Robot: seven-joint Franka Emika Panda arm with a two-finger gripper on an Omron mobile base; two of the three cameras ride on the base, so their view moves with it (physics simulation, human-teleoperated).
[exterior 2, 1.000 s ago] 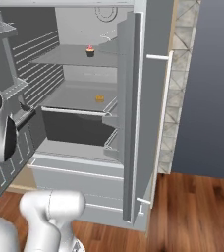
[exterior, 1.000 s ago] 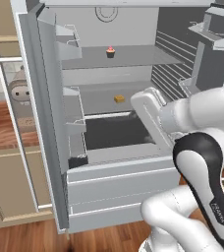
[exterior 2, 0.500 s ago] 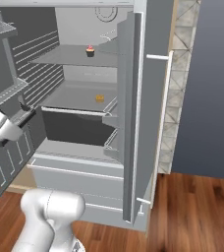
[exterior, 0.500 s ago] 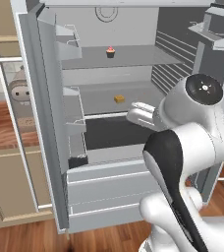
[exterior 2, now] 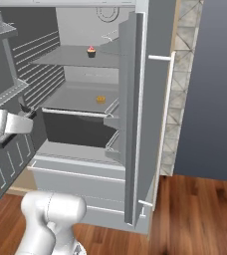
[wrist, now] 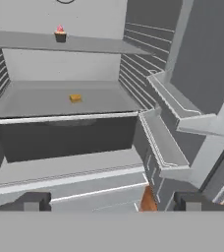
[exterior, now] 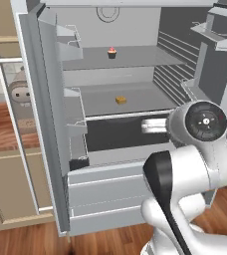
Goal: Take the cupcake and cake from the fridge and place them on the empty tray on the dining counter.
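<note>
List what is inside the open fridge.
The fridge holds the cupcake on its upper shelf and the cake on the shelf below. Beneath them is a dark bin; its contents cannot be seen.

White glossy arm [exterior: 195, 164], rounded tube links. Dark grey band wraps elbow joint. Round dark cap on wrist joint, small pale marks at centre. Boxy white hand. Two small dark grey finger tips [wrist: 33, 201], blocky, square-ended.
</note>
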